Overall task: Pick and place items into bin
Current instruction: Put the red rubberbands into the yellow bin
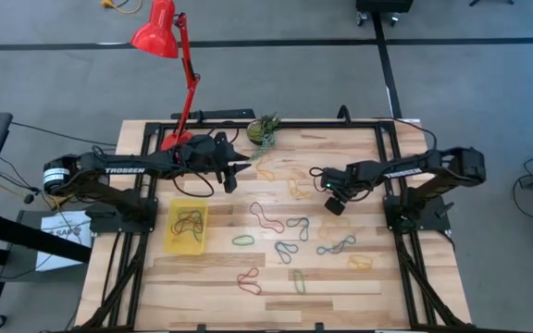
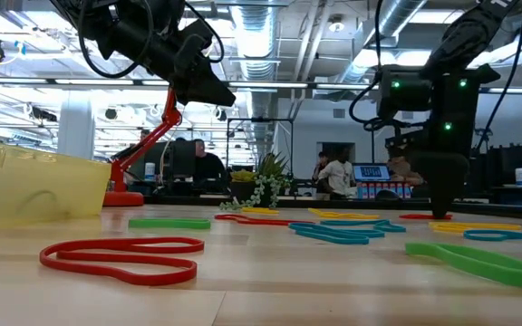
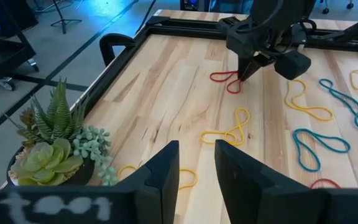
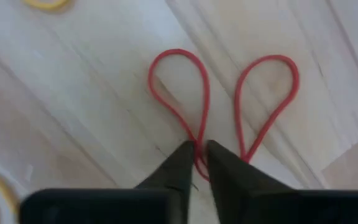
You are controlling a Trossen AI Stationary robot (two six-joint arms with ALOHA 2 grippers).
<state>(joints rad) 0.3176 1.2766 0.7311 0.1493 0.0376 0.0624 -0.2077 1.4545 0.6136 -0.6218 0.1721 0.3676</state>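
Where its tips meet, right claw (image 4: 199,155) pinches red band (image 4: 194,87).

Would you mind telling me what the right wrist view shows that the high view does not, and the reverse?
Only the right wrist view shows the right gripper pinching a red rubber band at its crossing, fingertips on the wood. Only the high view shows the yellow bin already holding bands, the left gripper hovering near the plant, the red lamp and the other scattered bands. Both show the right gripper over the wooden table.
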